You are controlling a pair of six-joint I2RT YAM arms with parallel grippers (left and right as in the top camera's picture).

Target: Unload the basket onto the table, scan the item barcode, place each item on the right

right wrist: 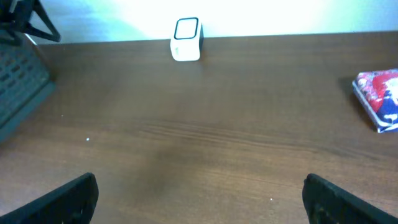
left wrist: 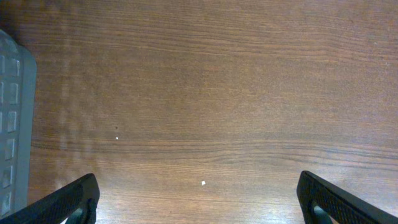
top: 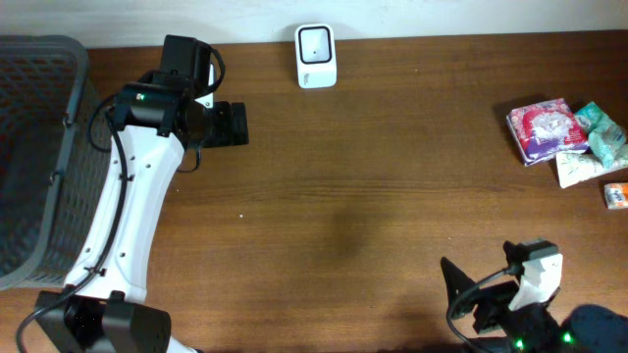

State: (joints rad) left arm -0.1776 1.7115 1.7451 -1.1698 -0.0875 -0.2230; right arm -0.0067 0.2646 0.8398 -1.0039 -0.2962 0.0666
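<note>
A white barcode scanner (top: 316, 56) stands at the table's far edge, also seen in the right wrist view (right wrist: 186, 40). A few packaged items lie at the right: a red and purple packet (top: 546, 129) (right wrist: 380, 96), a teal packet (top: 601, 132) and a white packet (top: 584, 167). My left gripper (top: 243, 125) (left wrist: 202, 208) hovers open over bare wood left of the scanner, holding nothing. Down at the near right edge, my right gripper (top: 453, 294) (right wrist: 202, 202) is also open and empty, well short of the packets.
A grey plastic basket (top: 39, 147) fills the left side, its corner showing in the left wrist view (left wrist: 12, 124) and in the right wrist view (right wrist: 18, 87). A small orange item (top: 616, 195) lies at the right edge.
</note>
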